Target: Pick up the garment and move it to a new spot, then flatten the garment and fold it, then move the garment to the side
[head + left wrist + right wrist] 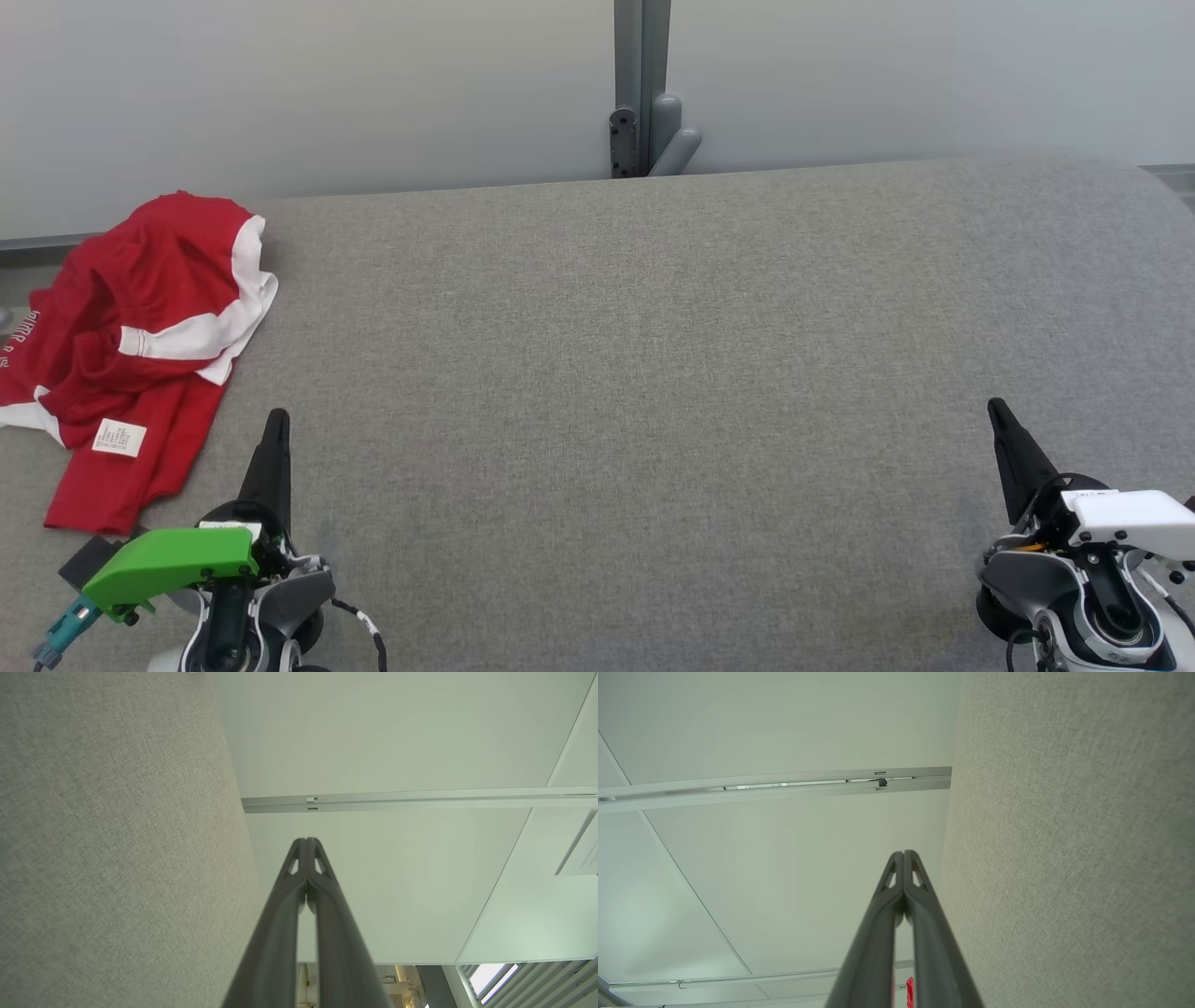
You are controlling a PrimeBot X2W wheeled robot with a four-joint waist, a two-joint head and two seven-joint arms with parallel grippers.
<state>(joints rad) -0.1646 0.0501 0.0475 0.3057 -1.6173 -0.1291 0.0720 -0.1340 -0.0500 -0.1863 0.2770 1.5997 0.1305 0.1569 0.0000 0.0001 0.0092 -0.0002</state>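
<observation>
Both grippers are closed with nothing between their fingers: the left gripper [306, 841] has its tips pressed together in its wrist view, and the right gripper [904, 853] likewise. Each sits above the near part of the grey table [653, 392], one at the near left, the other at the near right, fingers pointing away from the robot. The red-and-white garment [140, 336] lies crumpled at the table's left side, just beyond and left of the left gripper, apart from it, a white label [119, 437] showing on its near part. A grey post [641, 89] stands behind the table's far edge
</observation>
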